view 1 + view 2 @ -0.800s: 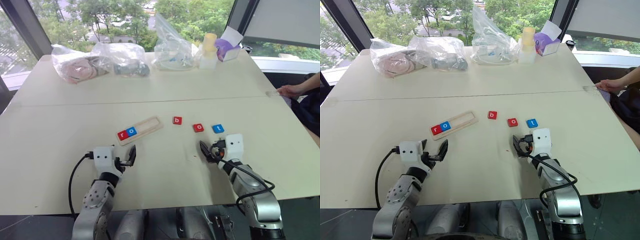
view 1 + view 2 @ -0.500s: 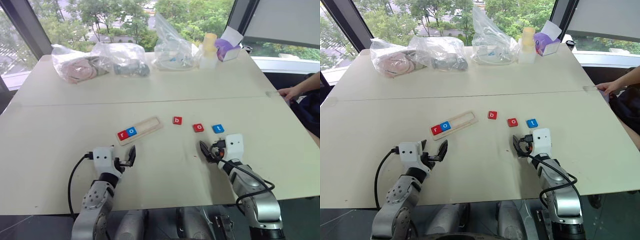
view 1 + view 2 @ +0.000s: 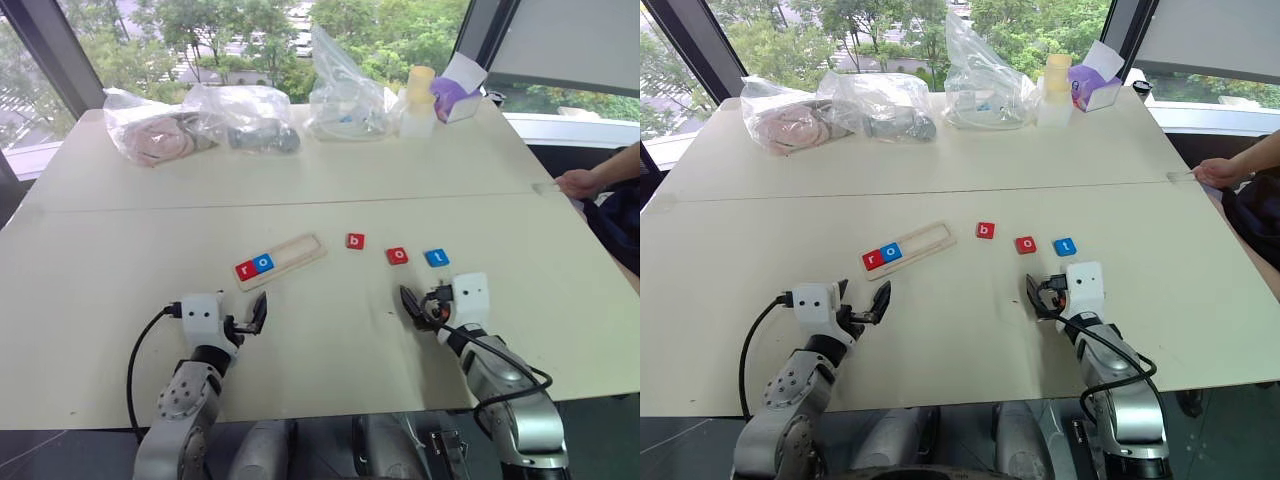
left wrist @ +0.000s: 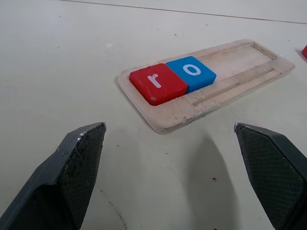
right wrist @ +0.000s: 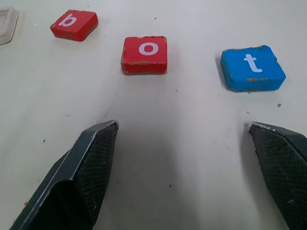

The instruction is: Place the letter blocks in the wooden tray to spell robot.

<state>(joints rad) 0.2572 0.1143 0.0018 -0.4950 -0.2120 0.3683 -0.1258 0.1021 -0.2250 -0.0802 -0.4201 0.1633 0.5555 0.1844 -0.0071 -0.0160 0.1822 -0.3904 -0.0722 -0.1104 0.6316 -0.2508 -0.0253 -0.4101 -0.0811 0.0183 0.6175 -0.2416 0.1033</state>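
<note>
The right gripper (image 3: 1045, 297), two black fingers spread wide and empty, hovers low over the pale table (image 3: 120, 230) just short of the loose tiles; the left gripper (image 3: 250, 315) is equally wide open and empty, just short of the narrow pale wooden tray (image 3: 281, 260). That tray already carries the red square "r" block (image 4: 157, 83) at its left end with the blue "o" block (image 4: 191, 73) touching it; its remaining slots are bare. To the right of the tray, apart from it, lie the red "b" block (image 5: 74, 24), then the red "o" block (image 5: 144, 54), then the blue "t" block (image 5: 252, 68). The "b" likely goes next: pinch it square across two opposite edges, keep the letter upright, and lower it flat beside the blue "o" without nudging the seated pair.
</note>
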